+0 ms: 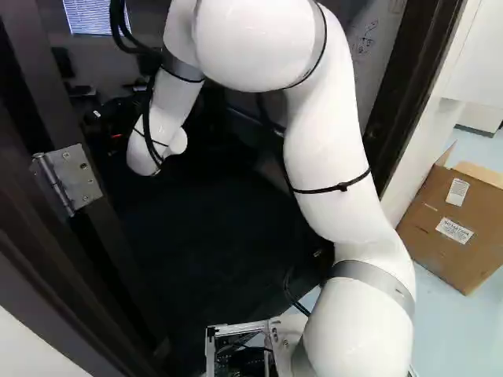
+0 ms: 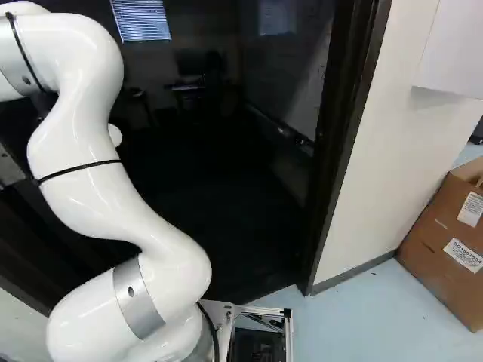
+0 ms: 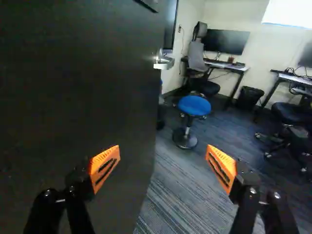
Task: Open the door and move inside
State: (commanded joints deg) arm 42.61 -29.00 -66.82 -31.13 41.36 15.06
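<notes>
The tool (image 3: 163,156) is wide open, its two fingers well apart and nothing gripped; each orange pad (image 3: 103,166) faces the gap between them. One finger stands in front of the broad dark face of the door (image 3: 78,92); whether it touches that face cannot be told. The other finger is over the striped carpet (image 3: 183,200) beside the door.

The door stands open, with the room beyond visible past its edge. Its silver handle (image 3: 165,61) is ahead of the tool, near that edge and apart from both fingers. At the left of the left base view, a metal hinge (image 1: 72,181) is fixed to dark upright woodwork. The white arm (image 1: 334,169) reaches ahead into the dark doorway, whose frame (image 2: 346,136) meets a pale wall (image 2: 381,143) in the right base view. A cardboard box (image 2: 447,241) sits on the pale floor (image 2: 362,324) by that wall.

Inside, ahead of the tool, are a round stool (image 3: 194,105) with a blue seat, a grey-backed chair (image 3: 196,56), and a desk (image 3: 242,68) with a black monitor (image 3: 225,41). A dark bin (image 3: 249,98) stands beside the desk.
</notes>
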